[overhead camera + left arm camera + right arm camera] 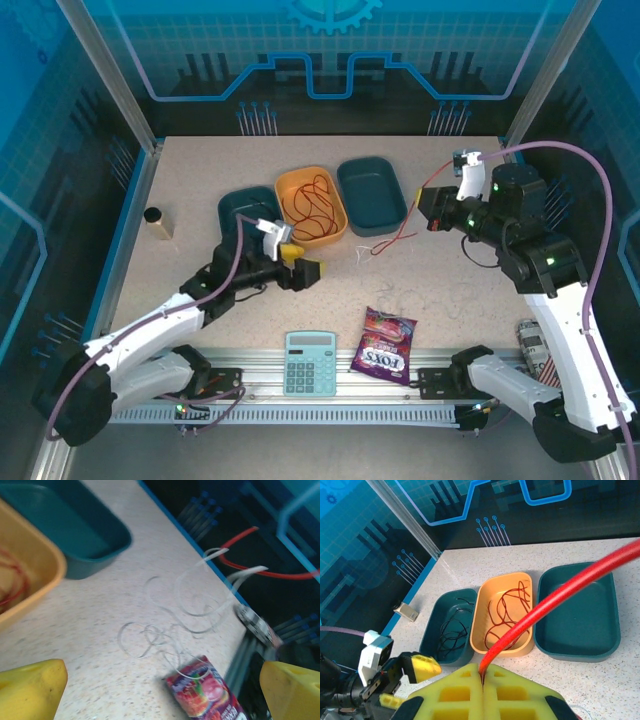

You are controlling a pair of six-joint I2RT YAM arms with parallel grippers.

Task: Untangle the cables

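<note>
At right, above the surface [200, 180]: right hand [483, 680] pinched tight on red cable [560, 587]. Beside orange tray [310, 170]: left hand [300, 263] spread wide, empty. Loose on surface: white cable [195, 612].

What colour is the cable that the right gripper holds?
Red cable; clearest in the right wrist view.

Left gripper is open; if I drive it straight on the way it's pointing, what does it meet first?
The left gripper would probably reach the white cable first; depth is unclear from the wrist view.
</note>
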